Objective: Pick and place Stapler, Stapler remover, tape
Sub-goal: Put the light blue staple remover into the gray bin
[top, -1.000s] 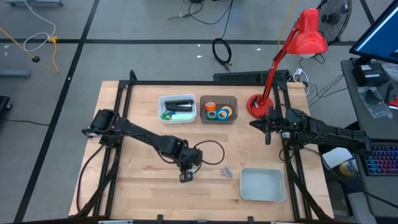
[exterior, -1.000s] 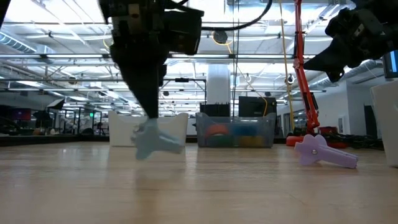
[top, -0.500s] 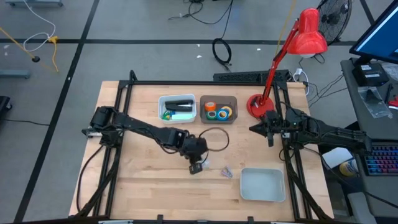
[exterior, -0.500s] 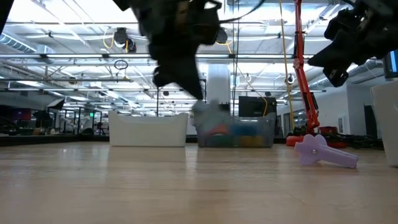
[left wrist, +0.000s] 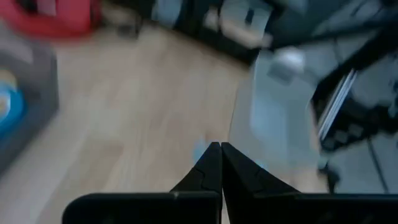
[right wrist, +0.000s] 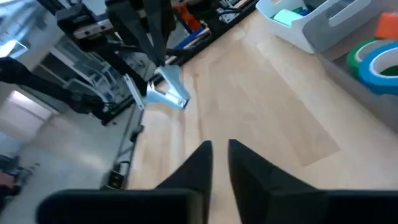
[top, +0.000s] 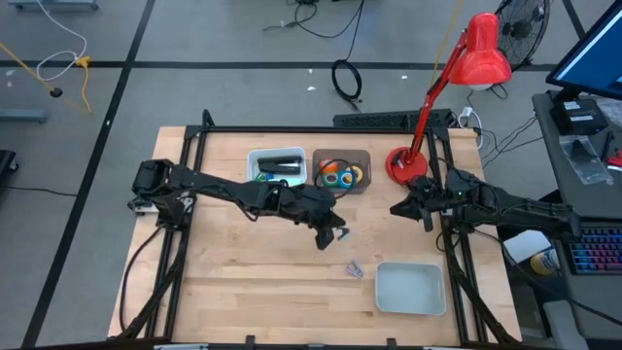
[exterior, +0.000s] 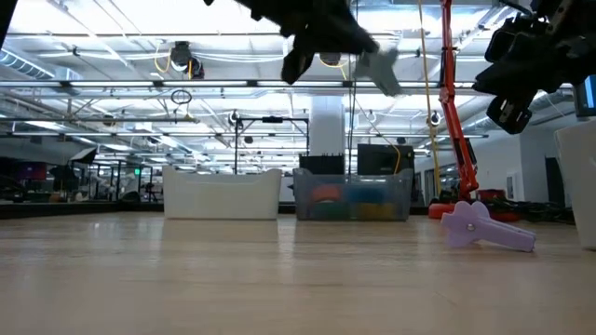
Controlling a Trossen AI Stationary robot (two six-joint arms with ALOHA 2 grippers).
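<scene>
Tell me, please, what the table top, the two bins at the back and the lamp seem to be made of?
The table top looks like pale wood with a matte finish: plank seams and grain show. The white bin seems opaque plastic, smooth with rounded corners. The brown bin seems translucent plastic: the tape rolls show through its wall. The red lamp looks glossy, perhaps painted metal; I cannot tell for sure.

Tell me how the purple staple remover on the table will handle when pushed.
The purple staple remover looks small and plastic, so probably light and apt to slide or spin on the wooden table. It lies flat, so rolling seems unlikely.
</scene>
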